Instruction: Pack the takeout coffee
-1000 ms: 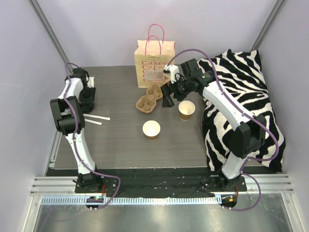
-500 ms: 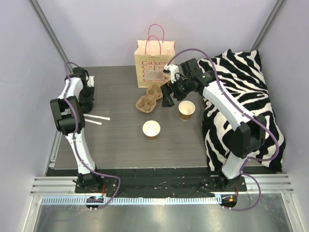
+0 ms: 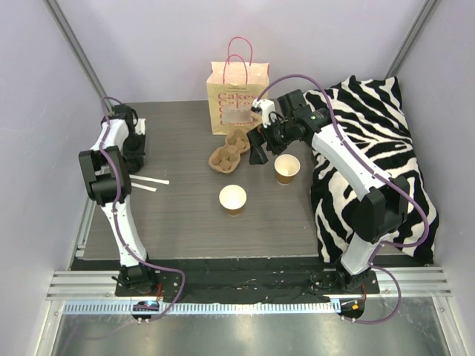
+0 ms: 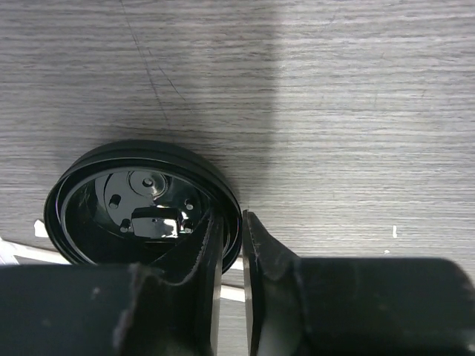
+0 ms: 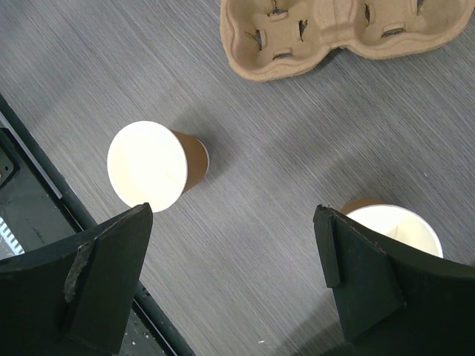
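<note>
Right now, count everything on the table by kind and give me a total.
Paper cups: 2
Cup carrier: 1
Paper bag: 1
White strips: 2
Black lid: 1 visible
Striped cloth: 1
Total: 8

Paper cup (image 3: 232, 199) and second cup (image 3: 286, 168) near cardboard carrier (image 3: 228, 150), bag (image 3: 236, 100) behind

The grey wood-grain table (image 3: 185, 215) carries a black lid (image 4: 111, 200) at the left gripper (image 4: 228, 245), with white strips (image 3: 148, 183) just beside it. Under the right gripper (image 5: 231, 215) stand two paper cups, one (image 5: 146, 163) beside each finger (image 5: 393, 222). A cardboard cup carrier (image 5: 334, 37) lies ahead of it, then a paper bag (image 3: 236, 100). A zebra cloth (image 3: 371, 148) lies under the right arm.
</note>
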Motion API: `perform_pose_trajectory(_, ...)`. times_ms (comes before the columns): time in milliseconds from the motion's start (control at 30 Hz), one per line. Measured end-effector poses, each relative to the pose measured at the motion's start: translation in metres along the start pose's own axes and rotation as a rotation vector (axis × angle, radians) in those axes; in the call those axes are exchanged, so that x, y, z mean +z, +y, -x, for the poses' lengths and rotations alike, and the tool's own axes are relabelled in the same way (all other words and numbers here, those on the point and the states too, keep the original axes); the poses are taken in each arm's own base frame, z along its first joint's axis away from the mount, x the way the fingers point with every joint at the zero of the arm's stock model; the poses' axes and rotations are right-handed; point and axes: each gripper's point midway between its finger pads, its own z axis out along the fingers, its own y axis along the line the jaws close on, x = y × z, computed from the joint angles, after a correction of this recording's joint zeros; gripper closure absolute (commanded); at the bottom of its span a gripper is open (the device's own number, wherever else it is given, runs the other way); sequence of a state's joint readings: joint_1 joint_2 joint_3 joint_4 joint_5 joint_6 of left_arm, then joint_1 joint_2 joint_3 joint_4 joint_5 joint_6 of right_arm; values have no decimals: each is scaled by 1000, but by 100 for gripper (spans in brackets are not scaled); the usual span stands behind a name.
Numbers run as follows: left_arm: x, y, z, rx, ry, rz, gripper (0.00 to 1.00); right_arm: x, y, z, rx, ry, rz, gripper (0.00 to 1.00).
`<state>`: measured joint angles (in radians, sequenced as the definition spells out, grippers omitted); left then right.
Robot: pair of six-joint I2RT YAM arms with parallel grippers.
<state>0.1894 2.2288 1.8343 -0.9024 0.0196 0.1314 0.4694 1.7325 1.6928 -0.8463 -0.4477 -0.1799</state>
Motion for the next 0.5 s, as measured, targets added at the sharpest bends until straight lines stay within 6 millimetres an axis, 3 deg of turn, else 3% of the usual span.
perform_pose_trajectory(333, -4, -1, -1, 0, 5, -3, 97, 1, 1, 6, -4, -10, 9, 0)
perform_pose_trajectory(500, -18, -2, 1, 1, -11, -10, 100, 1, 2, 8, -5, -15, 17, 0)
